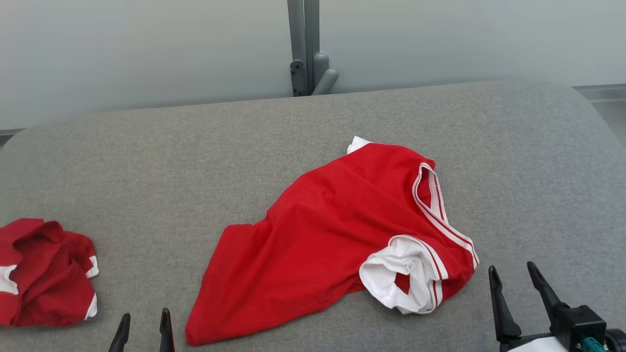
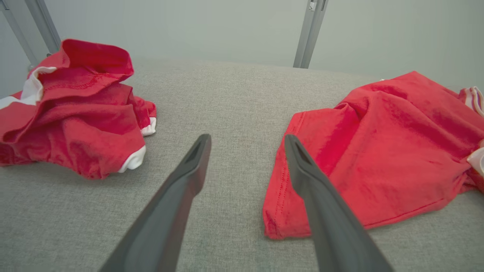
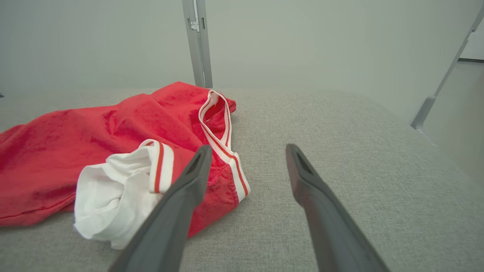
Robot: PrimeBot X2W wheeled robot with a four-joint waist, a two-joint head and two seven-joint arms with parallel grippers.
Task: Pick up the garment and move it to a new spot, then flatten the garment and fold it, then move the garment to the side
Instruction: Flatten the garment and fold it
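Lying crumpled: garment (image 1: 332,234) | between left end effector (image 1: 145,315) and right end effector (image 1: 511,268) | both wide-open, empty

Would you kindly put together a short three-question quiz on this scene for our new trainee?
1. True or false: the red shirt in the middle touches the crumpled red garment.
2. The left hand and right hand are: A open, holding nothing; B shut on cloth.
3. Fill in: the shirt's white sleeve lies nearest the ____ hand.
Key: 1 false, they lie apart; 2 A; 3 right.
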